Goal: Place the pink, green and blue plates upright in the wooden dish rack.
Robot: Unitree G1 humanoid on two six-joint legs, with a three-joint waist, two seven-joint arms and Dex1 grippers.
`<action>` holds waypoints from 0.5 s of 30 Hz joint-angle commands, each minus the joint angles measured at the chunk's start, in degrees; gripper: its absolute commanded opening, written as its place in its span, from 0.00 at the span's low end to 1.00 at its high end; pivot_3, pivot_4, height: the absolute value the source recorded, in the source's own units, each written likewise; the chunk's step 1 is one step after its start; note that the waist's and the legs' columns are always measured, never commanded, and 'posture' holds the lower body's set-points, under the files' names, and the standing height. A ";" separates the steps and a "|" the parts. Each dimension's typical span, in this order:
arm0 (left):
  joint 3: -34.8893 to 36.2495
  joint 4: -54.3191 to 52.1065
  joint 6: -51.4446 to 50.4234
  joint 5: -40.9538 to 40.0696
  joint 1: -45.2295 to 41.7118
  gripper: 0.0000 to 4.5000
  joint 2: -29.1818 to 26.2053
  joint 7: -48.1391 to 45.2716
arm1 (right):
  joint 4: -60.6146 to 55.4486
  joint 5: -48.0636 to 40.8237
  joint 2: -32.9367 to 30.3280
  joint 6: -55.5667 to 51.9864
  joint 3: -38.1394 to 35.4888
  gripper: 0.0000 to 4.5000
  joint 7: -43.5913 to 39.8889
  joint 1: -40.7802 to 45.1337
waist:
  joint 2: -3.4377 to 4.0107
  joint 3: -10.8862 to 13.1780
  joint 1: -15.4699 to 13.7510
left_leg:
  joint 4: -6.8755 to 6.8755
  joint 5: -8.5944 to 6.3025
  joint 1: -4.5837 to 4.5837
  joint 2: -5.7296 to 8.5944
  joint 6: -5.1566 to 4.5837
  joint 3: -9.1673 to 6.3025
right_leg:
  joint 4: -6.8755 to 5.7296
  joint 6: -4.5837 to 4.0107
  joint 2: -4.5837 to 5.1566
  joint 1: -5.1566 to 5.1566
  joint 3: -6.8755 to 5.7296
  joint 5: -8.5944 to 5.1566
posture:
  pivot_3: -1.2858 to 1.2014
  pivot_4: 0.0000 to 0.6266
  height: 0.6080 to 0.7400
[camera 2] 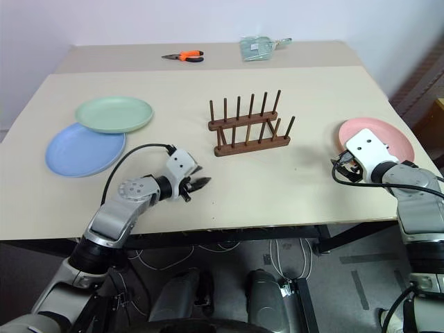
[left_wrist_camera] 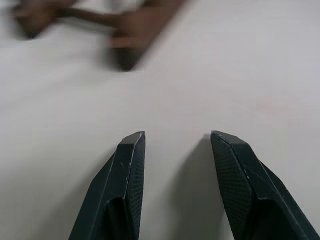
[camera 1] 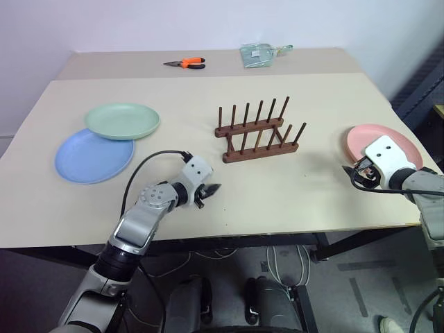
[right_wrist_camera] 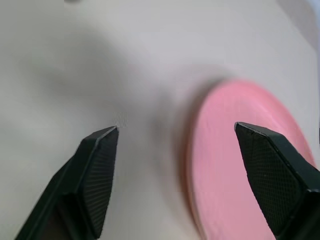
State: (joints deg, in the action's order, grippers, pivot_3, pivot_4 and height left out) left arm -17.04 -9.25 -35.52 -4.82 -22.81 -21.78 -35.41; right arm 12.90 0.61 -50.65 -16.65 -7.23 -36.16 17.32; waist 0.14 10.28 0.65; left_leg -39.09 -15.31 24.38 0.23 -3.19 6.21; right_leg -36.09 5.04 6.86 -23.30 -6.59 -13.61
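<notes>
- None of the three plates had gone in: the wooden dish rack (camera 1: 257, 132) stood empty at the middle of the table (camera 1: 305, 194), every peg free.
- The green plate (camera 1: 123, 121) lay flat at my left, its near rim overlapping the far edge of the blue plate (camera 1: 92, 157), which also lay flat.
- The pink plate (camera 2: 375, 137) lay flat near the table's right edge, well apart from the rack.
- So I judged the whole job was ahead of me, and the pink plate looked like the first pick.
- My right gripper (right_wrist_camera: 175, 145) hovered over the near left rim of the pink plate, its fingers spread wide and empty; in the right wrist view one finger sat over bare table and the other over the plate, so the rim lay between them.
- That right forearm reached in from the table's right side, with the gripper pitched a little downward.
- My left gripper (left_wrist_camera: 177, 142) hung low over bare table in front of the rack, fingers parted about halfway with nothing between them, aimed toward the rack's near end.
- Orange-handled pliers (camera 1: 187, 63) and a clear packet (camera 1: 259, 55) lay on the far tabletop, away from the work.
</notes>
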 commanded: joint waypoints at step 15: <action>2.97 34.87 7.16 7.27 -16.91 0.47 12.10 18.55 | 24.71 6.86 -0.60 9.79 4.80 0.72 4.58 12.78 | 0.04 0.02 -0.78 | -0.06 0.03 -0.04 0.01 -0.07 0.07 | -0.01 0.05 -0.05 0.08 0.00 0.01 | 0.52 0.24 1.00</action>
State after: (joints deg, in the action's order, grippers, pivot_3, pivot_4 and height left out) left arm -15.37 21.70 -27.79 -0.38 -40.83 -8.30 -19.17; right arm 36.53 6.75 -50.55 -7.96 -2.11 -32.31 28.90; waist 0.17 10.30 -0.13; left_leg -39.15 -15.29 24.33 0.23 -3.26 6.27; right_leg -36.10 5.09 6.80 -23.22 -6.60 -13.60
